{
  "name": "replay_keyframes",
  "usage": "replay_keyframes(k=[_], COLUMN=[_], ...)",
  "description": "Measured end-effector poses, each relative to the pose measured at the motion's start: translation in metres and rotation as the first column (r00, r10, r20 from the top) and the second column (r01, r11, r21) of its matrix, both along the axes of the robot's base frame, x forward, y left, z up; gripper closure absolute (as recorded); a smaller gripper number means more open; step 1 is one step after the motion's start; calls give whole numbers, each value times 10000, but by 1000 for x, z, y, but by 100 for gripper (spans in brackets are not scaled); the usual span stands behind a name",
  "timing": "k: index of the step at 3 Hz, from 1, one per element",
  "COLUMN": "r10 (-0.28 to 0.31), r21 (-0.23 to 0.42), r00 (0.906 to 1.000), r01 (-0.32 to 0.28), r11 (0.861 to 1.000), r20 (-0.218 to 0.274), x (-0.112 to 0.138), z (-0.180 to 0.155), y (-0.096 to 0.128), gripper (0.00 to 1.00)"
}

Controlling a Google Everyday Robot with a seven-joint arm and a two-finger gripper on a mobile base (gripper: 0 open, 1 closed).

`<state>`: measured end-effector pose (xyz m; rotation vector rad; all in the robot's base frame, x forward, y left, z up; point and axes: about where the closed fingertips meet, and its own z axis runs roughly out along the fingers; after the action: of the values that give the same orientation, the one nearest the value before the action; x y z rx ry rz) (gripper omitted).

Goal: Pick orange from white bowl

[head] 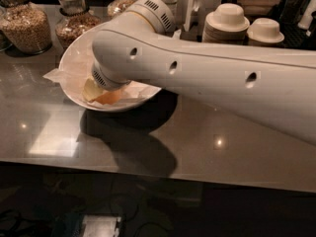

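While the arm (207,78) spans the scene, its long axis runs from the right edge of the counter (222,147) up and left to the far-left area. The arm is a thick white tube with three dark holes along its side and a vented round joint at its far end. The counter is grey and glossy. Its front edge crosses the lower part of the view, with dark floor below.

The white bowl (74,58) stands near the far-left corner, mouth upward. It is wide, shallow and glossy. The crumpled white paper (54,75) lining it pokes one corner over the left rim. The bowl is round, so it has no long axis.

Bare counter lies open in front of the bowl and to its right, up to the front edge. Behind the bowl, along the far edge, stand three glass jars (27,26) (74,21) of grain. Two plate stacks (226,26) (265,31), each capped by a small upturned bowl, stand further right.

The gripper (93,89) is down inside the bowl beneath the wrist, at the front wall. Only a pale piece of it shows. Whether it is spread or closed cannot be told.

The orange (109,98) lies in the bowl, just beside that pale piece. It shows only as a small orange patch, so its axis cannot be told.
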<state>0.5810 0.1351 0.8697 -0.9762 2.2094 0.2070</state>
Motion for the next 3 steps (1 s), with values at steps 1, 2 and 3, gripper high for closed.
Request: replay_keyframes(k=[1, 2, 3], r10=[-86, -117, -68], r21=[-25, -61, -42], r00=[9996, 9986, 9972], r01=[86, 114, 65], r11=[10000, 9999, 10000], r20=[-259, -524, -744], x=[2, 4, 5], z=[-5, -11, -16], y=[-3, -6, -6], gripper=[38, 40, 59])
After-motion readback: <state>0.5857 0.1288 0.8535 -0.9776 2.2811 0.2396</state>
